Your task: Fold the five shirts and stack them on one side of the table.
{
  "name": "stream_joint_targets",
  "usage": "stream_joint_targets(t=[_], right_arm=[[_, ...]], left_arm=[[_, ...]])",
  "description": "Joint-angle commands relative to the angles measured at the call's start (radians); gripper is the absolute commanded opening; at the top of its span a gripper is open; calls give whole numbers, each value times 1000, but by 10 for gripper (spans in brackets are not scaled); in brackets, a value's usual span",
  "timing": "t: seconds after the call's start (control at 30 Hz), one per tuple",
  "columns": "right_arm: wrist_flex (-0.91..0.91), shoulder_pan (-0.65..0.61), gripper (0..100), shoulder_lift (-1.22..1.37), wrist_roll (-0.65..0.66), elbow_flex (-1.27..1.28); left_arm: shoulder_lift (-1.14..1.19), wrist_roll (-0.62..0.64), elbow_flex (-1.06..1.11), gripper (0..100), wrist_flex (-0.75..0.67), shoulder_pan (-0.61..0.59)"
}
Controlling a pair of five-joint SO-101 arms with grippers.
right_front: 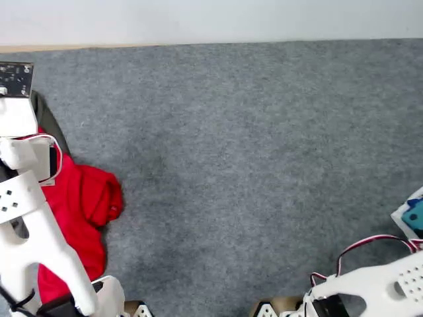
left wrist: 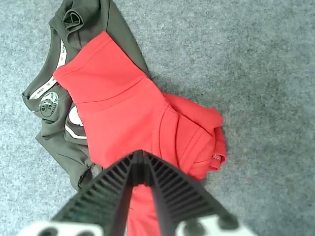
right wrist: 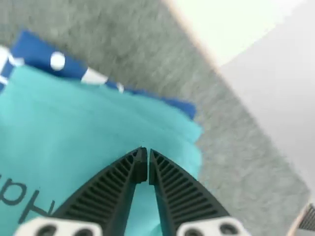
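Note:
A crumpled red shirt (left wrist: 123,108) lies on top of a dark olive shirt (left wrist: 83,29) at the table's left side; in the high view the red shirt (right_front: 82,198) sits beside the left arm (right_front: 30,224). My left gripper (left wrist: 142,156) is shut, its tips meeting well above the red cloth, with nothing visibly pinched. A flat teal shirt (right wrist: 74,137) rests on a blue shirt (right wrist: 37,51) with white marks. My right gripper (right wrist: 144,153) hangs shut above the teal one. This pile (right_front: 413,214) peeks in at the right edge of the high view, near the right arm (right_front: 377,284).
Grey felt (right_front: 251,145) covers the table, with wide open room across the middle and back. The table's far edge meets a pale wall (right_front: 211,20). In the right wrist view the table edge (right wrist: 197,44) runs close to the teal and blue pile.

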Motion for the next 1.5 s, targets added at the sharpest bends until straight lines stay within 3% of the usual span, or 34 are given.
stream_joint_targets(t=[0.0,0.37,0.73,1.13,1.47], right_arm=[[-22,1,10,-108,11,-72],[-205,-7,10,117,87,-75],[-2,-13,10,-107,-124,-152],[507,-214,10,-314,-126,-152],[1027,-398,10,-361,-124,-150]], left_arm=[[-32,-6,-4,2,20,-2],[-34,-5,-4,2,21,-2],[-34,-2,-4,2,21,-2],[-117,-5,16,2,21,0],[-222,-84,346,2,20,-6]])
